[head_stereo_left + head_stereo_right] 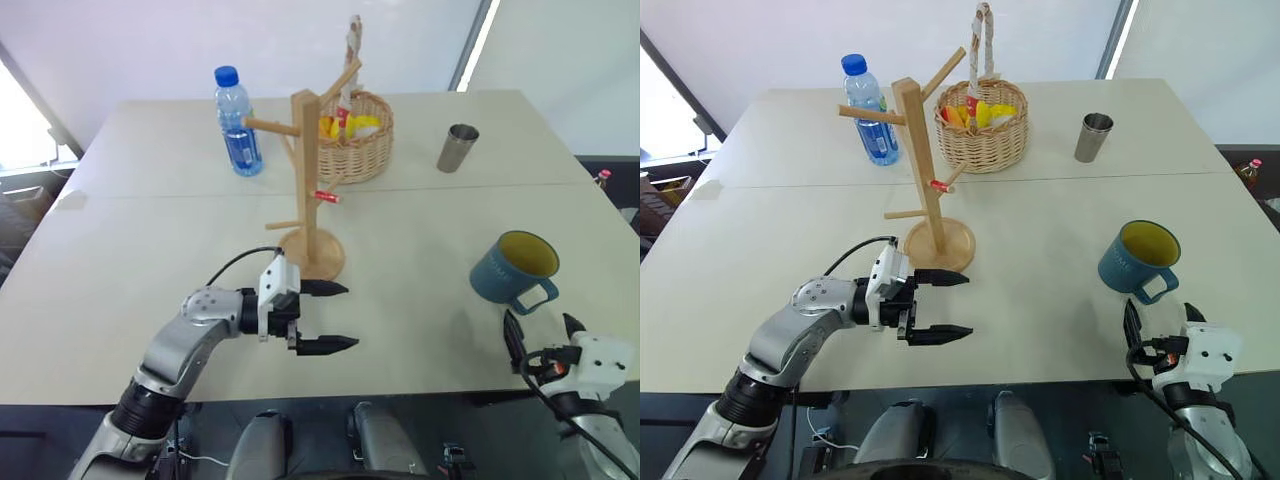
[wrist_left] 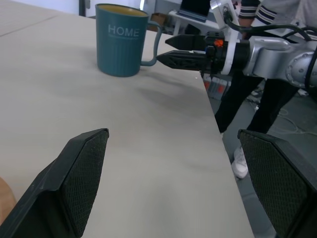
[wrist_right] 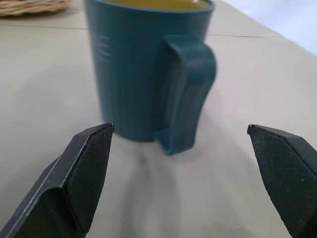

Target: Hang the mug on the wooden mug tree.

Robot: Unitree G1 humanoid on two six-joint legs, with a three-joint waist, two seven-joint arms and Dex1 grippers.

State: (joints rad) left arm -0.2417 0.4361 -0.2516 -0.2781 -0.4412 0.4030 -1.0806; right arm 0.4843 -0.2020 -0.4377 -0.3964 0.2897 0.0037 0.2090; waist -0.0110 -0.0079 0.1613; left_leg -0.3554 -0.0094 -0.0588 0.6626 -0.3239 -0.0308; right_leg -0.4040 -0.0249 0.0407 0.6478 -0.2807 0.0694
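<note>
The dusty-blue mug with a yellow inside stands upright near the table's right front, its loop handle turned toward the front edge. My right gripper is open and level just short of that handle, touching nothing. The wooden mug tree stands mid-table on its round base, with angled pegs and one red tip. My left gripper is open and empty in front of the tree's base, pointing right across the table toward the mug.
Behind the tree are a water bottle with a blue cap, a wicker basket with yellow and red items, and a steel tumbler. A person's legs stand beyond the table's right edge.
</note>
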